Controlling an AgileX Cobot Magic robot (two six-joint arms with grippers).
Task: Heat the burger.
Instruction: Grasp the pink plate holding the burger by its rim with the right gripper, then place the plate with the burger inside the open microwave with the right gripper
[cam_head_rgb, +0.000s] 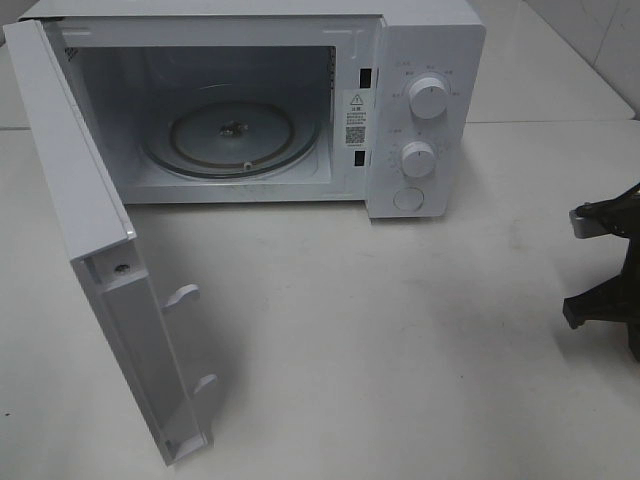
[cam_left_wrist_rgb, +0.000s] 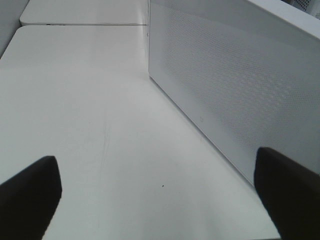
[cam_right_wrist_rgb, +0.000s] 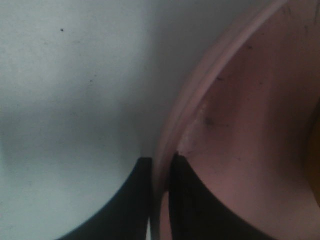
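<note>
Microwave (cam_head_rgb: 420, 110) at 12 o'clock in exterior high view, door (cam_head_rgb: 100, 260) swung out toward 8 o'clock, glass turntable (cam_head_rgb: 200, 140) bare; dark part of right arm (cam_head_rgb: 603, 220) at 3 o'clock; burger not in this view. Left wrist view: left gripper (cam_left_wrist_rgb: 157, 192) jaws wide, nothing between, over table (cam_left_wrist_rgb: 90, 100) beside a white perforated panel (cam_left_wrist_rgb: 235, 85). Right wrist view: right gripper (cam_right_wrist_rgb: 161, 161) jaws narrow, pinching rim of pink plate (cam_right_wrist_rgb: 240, 125). Burger not clearly shown; yellowish sliver (cam_right_wrist_rgb: 316, 165) at the frame margin may be it, presumably on the plate. Step judged: grasping the plate. Next move calls for a level lift and carry toward 11 o'clock onto the turntable, clearing the door.
</note>
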